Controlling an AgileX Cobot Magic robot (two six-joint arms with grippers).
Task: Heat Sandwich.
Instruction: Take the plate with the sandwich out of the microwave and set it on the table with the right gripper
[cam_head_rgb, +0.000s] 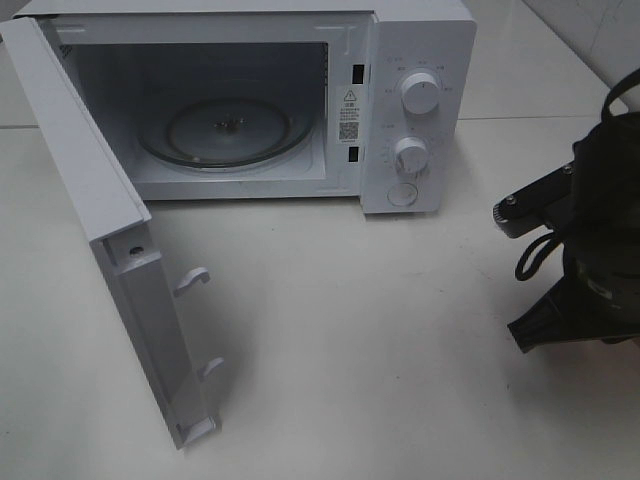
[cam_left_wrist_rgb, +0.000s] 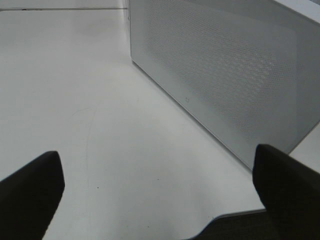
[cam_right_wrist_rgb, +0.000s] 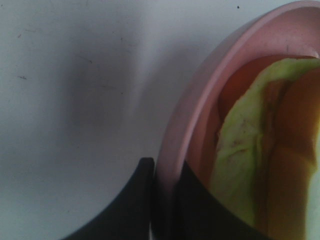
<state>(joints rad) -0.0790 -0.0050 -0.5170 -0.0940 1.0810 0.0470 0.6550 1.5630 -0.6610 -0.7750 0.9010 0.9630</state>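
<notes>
White table (cam_head_rgb: 400, 340) fills all views. White microwave (cam_head_rgb: 250, 100) stands at the far side of the table, cavity facing the camera; its door (cam_head_rgb: 110, 240) is swung fully out on the left-side hinge, edge-on toward the near left, two latch hooks showing on its free edge. Inside, the glass turntable (cam_head_rgb: 225, 130) lies flat and bare. Control panel on the microwave's right carries an upper knob (cam_head_rgb: 420, 93), a lower knob (cam_head_rgb: 411, 155) and a round button (cam_head_rgb: 402, 194). Right arm (cam_head_rgb: 580, 260) enters at the right edge of the high view, well apart from the microwave; its gripper is partly in that frame, a bit of the pink plate showing under it. Right wrist view: pink plate (cam_right_wrist_rgb: 200, 115) resting close over the table, right gripper (cam_right_wrist_rgb: 165, 200) pinched onto the plate rim, one finger outside the rim, the other inside. Sandwich (cam_right_wrist_rgb: 260, 150) lies on the plate just beside the inner finger; yellow-green and orange layers run lengthwise away from the fingers; overall long axis cannot be judged, view too close. Left gripper (cam_left_wrist_rgb: 160, 195) hangs wide open over bare table, holding nothing, near the perforated face of the door.
</notes>
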